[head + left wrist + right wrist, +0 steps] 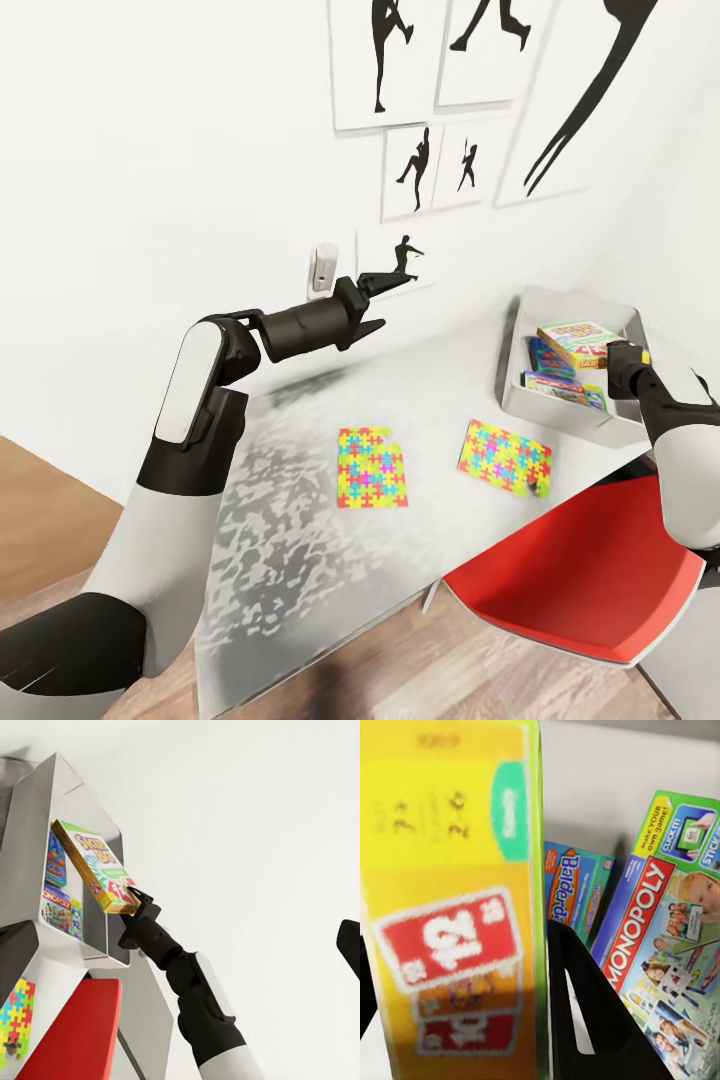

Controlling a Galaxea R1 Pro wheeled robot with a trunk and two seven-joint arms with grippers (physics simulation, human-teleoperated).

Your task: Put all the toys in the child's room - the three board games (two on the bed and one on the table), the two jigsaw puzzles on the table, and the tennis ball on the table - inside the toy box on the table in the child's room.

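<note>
My right gripper (612, 352) is shut on the yellow-green Skip-Bo board game (573, 338), which hangs tilted over the light-grey toy box (560, 416) at the table's far right. The left wrist view has the same box (94, 862) and gripper (135, 902) above the bin (37, 817). A blue game (574, 889) and a green-edged Monopoly game (660, 945) stand inside. Two jigsaw puzzles (371, 467) (505, 457) lie flat on the table (290, 520). My left gripper (392, 300) hovers open above the table's back edge. The tennis ball is hidden.
A red chair (590, 580) is tucked under the table's near edge, below the toy box. The white wall with black silhouette prints (430, 165) runs just behind the table, and a small white fixture (322, 268) sits on it near my left gripper. Wood floor (40, 520) lies left.
</note>
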